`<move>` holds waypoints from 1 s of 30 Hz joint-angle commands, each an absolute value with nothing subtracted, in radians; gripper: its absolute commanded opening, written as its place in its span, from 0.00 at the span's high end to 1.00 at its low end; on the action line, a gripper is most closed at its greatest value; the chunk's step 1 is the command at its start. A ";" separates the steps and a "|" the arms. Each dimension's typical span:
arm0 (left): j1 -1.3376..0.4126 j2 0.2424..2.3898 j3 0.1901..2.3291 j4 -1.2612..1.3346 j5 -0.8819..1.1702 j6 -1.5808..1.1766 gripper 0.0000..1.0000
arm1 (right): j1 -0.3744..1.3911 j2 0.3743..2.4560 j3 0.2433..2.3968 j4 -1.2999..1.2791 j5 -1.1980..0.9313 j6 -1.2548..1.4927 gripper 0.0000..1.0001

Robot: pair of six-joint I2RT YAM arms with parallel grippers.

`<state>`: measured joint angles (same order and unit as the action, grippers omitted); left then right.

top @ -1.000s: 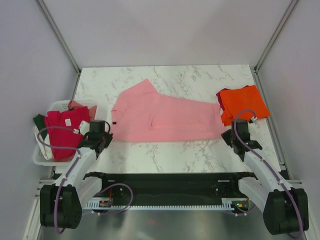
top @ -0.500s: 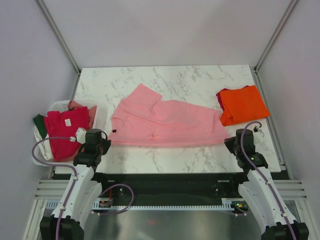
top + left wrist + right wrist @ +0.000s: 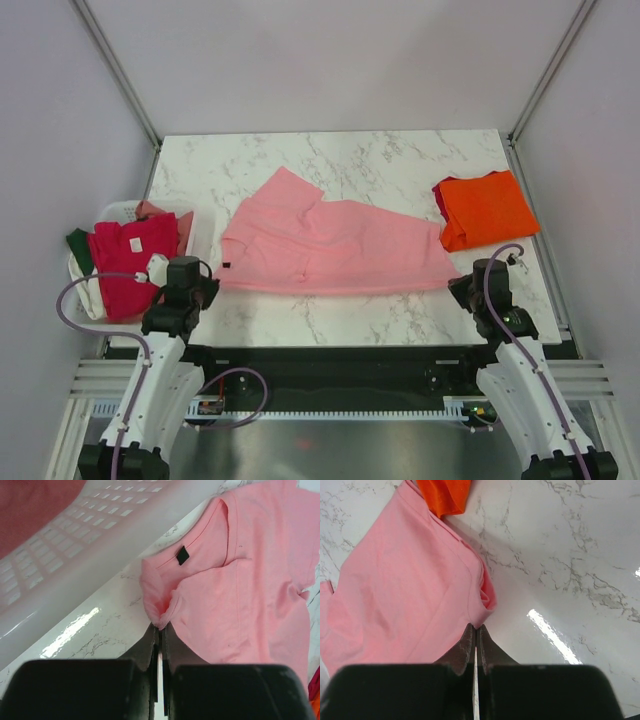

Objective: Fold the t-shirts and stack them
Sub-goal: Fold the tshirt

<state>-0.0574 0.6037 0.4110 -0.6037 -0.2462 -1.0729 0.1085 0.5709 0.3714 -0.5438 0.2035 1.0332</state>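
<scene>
Corners of the light pink cloth t-shirt [image 3: 340,250], lying mid-frame on the marble counter [image 3: 350,160], are clamped by the left end effector [image 3: 160,626] and right end effector [image 3: 475,626], likely to stretch it flat for folding.

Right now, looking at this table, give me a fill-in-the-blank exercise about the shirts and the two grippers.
The pink shirt is pinched by the left gripper and the right gripper; its black tag sits nearest the ____ one.
The orange shirt lies folded on the ____ side of the table.
The red shirt lies on top in the white ____.
Missing words: left; right; basket.
</scene>
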 commanded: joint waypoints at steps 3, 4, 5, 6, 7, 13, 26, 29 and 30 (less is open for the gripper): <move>-0.052 0.560 0.460 -0.634 -0.288 -1.071 0.98 | 0.107 0.508 0.357 -0.560 0.213 1.054 1.00; -0.052 0.572 0.472 -0.634 -0.288 -1.069 0.98 | 0.106 0.511 0.362 -0.554 0.218 1.051 1.00; -0.052 0.584 0.480 -0.634 -0.290 -1.068 0.98 | 0.107 0.532 0.380 -0.549 0.227 1.049 1.00; -0.052 0.600 0.488 -0.632 -0.293 -1.069 0.98 | 0.107 0.547 0.393 -0.543 0.232 1.037 1.00; -0.052 0.633 0.506 -0.630 -0.302 -1.072 0.98 | 0.107 0.567 0.420 -0.528 0.238 1.032 1.00; -0.052 0.753 0.629 -0.624 -0.342 -1.074 0.98 | 0.107 0.739 0.585 -0.502 0.302 0.996 1.00; -0.052 0.756 1.190 -0.735 -0.204 -0.922 0.98 | 0.106 0.787 1.126 -0.623 0.173 0.871 1.00; -0.052 0.746 1.328 -0.798 -0.206 -0.900 0.98 | 0.106 0.790 1.280 -0.678 0.146 0.841 1.00; -0.052 0.750 1.398 -0.823 -0.207 -0.894 0.98 | 0.107 0.793 1.319 -0.693 0.149 0.832 1.00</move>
